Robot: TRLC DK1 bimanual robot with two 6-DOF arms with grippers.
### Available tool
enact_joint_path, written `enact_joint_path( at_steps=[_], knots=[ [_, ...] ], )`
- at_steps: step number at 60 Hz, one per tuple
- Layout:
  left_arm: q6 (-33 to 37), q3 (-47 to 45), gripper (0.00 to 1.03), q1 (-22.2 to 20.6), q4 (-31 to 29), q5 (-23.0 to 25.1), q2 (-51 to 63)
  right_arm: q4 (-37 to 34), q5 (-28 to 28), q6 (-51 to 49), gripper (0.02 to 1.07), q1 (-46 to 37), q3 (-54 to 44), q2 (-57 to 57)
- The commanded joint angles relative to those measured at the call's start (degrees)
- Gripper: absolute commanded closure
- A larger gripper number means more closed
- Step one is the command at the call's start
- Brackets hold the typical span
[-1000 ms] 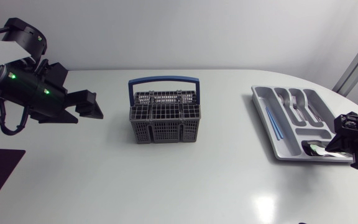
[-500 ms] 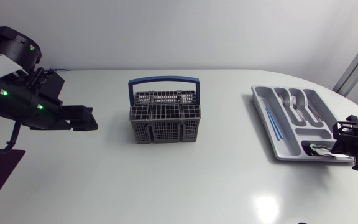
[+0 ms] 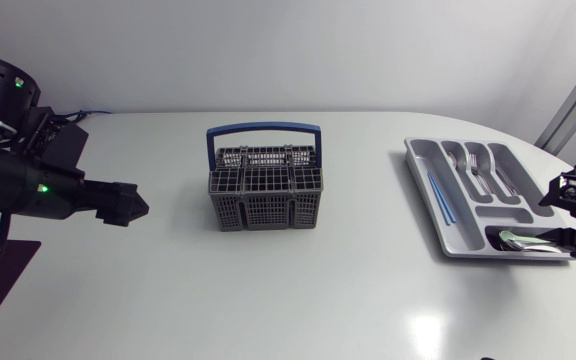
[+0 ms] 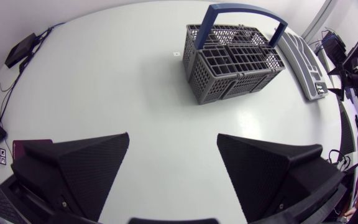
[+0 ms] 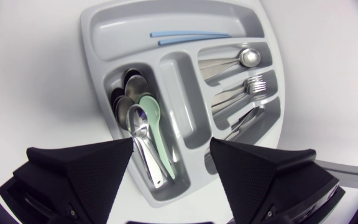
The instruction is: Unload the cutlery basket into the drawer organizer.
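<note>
**Both grippers spread wide; basket mid-table, tray at the right**

Your left gripper (image 4: 173,140) has its fingers wide apart, with only bare table (image 4: 160,93) between them. Well ahead of it, the grey basket (image 4: 235,62) stands upright near the table's middle, its blue handle (image 3: 263,127) raised.

Your right gripper (image 5: 171,144) is also wide apart, and the grey tray (image 5: 98,37) lies under and ahead of it. Nearest its fingers are stacked spoons (image 5: 134,112), one of them pale green (image 5: 153,127). Farther on, other compartments hold forks (image 5: 257,84). Two blue sticks (image 5: 191,38) lie in the farthest slot.
</note>
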Motion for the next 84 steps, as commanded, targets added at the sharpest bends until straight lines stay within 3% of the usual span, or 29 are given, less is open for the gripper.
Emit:
enact_joint_path(
  at_steps=[1, 12, 23, 28, 34, 42, 61, 72, 75, 78, 84],
  knots=[
    [2.1, -2.4, 0.04, 0.0, 0.9, -0.5, -2.3, -2.9, -2.2, 2.8, 0.06, 0.5, 0.1, -3.0],
    [3.6, -4.6, 0.04, 1.0, 2.7, -1.0, -5.0, -8.5, -8.7, 9.4, 0.06, 0.8, 0.4, -9.1],
    [6.2, -8.4, 0.04, 2.1, 5.2, -1.3, -8.8, -6.2, -11.7, 18.9, 0.06, 3.2, -4.5, -18.3],
    [7.2, -9.9, 0.04, 2.1, 6.3, -1.3, -10.4, -0.9, -11.2, 26.4, 0.06, 4.2, -7.5, -21.0],
    [8.0, -11.9, 0.04, 2.5, 8.3, -1.7, -12.5, 3.9, -6.6, 31.6, 0.06, 7.1, -10.9, -23.7],
    [9.0, -14.4, 0.04, 3.7, 10.3, -1.8, -14.1, 7.8, -6.6, 38.7, 0.06, 8.7, -14.3, -27.7],
    [11.9, -20.3, 0.04, 6.2, 17.1, -1.9, -19.6, 9.4, -4.0, 50.7, 0.06, 16.3, -21.2, -36.9],
    [12.3, -23.5, 0.04, 7.5, 21.2, -1.9, -22.4, 21.2, 3.4, 59.5, 0.06, 20.9, -29.2, -48.3],
    [12.7, -24.6, 0.04, 8.0, 22.6, -1.9, -23.2, 28.5, 8.5, 62.9, 0.06, 22.1, -33.0, -53.1],
    [13.0, -25.8, 0.04, 8.2, 24.3, -1.9, -23.9, 36.7, 12.7, 73.3, 0.06, 22.7, -38.2, -59.6],
    [13.3, -27.3, 0.04, 8.8, 26.6, -1.9, -24.8, 40.0, 12.7, 80.5, 0.06, 23.5, -43.2, -67.5]
  ],
)
